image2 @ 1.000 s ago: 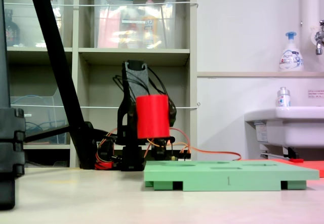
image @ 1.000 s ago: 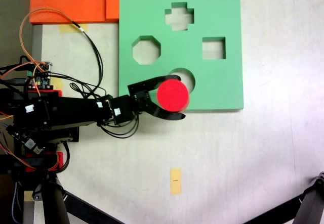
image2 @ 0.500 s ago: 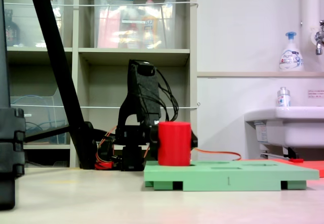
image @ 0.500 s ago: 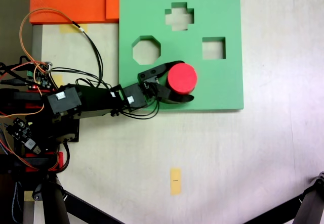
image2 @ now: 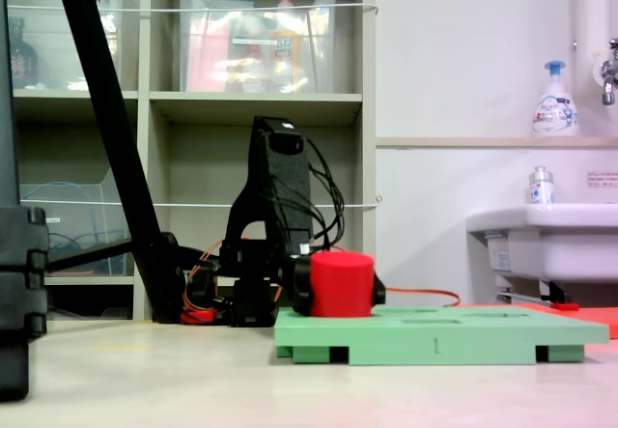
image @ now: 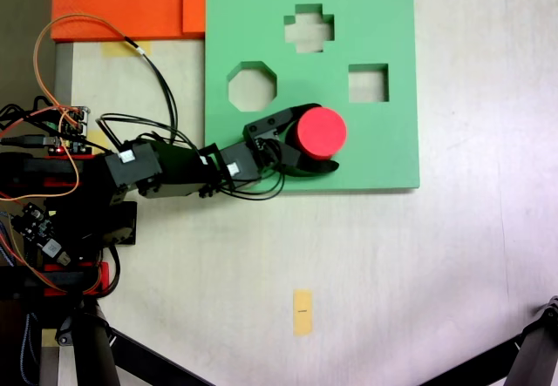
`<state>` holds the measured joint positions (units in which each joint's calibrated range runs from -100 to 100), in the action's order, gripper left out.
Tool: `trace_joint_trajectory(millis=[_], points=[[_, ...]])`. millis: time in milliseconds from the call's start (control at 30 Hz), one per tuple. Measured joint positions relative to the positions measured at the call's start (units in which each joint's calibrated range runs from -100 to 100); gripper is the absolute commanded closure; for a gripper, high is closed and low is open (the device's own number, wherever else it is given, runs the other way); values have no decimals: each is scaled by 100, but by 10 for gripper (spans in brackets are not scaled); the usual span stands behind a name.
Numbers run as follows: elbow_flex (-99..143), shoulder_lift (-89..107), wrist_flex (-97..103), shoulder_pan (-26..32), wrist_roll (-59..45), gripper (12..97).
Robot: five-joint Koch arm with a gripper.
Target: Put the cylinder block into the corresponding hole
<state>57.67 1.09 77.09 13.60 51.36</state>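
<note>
The black hand (image: 324, 135) is clamped on the red cylinder block (image: 320, 132), one curved jaw hugging its upper side and the other its lower side as a fixed view from above shows them; from the low fixed view the hand (image2: 323, 288) sits mostly hidden behind the cylinder block (image2: 341, 283). The block stands upright and sunk partway into the green foam board (image: 384, 142), in the spot of the round hole, which it covers completely, so the hole's rim cannot be seen. Seen from the side, only the upper part of the block rises above the top of the board (image2: 463, 336). The arm (image: 174, 172) stretches from the left edge of the top-down picture across the counter (image: 392, 273) to reach it, with black and orange cables (image: 148, 64) looping behind. On the board, the octagonal cutout (image: 252, 87) lies just up and left of the block, the square cutout (image: 368, 83) up and right, and the cross-shaped cutout (image: 309, 28) further up. An orange sheet (image: 122, 3) lies at the top left corner, touching the board's edge, and a small yellow tape strip (image: 302, 312) sits on the counter well below. In the low view, shelves (image2: 193, 109) stand behind the arm and a white sink (image2: 546, 244) with a soap bottle (image2: 553, 99) is to the right.
</note>
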Motion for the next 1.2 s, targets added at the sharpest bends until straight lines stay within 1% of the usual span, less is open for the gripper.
trace_joint_trajectory(millis=[67, 167, 267, 300, 467, 567, 633, 667, 767, 833, 867, 967, 1033, 1100, 1200], points=[[0, -82, 166, 0, 0, 550], [59, -68, 215, 5, 5, 502], [843, 342, 450, 15, -10, 381], [1078, 506, 480, 15, -10, 380], [2313, 1737, 587, -10, 5, 381], [2940, 3393, 529, -78, 5, 399], [3048, 5034, -49, -132, 0, 401], [3038, 5992, -646, -176, -20, 420], [2665, 9152, -3740, -342, -371, 572], [2117, 9781, -5394, -484, -972, 595], [2117, 9822, -5776, -557, -1402, 616], [2126, 9822, -5815, -757, -3228, 623], [2175, 9822, -5815, -874, -4088, 623], [2587, 9822, -5815, -943, -4606, 623], [3430, 9836, -5815, -947, -4952, 623]])
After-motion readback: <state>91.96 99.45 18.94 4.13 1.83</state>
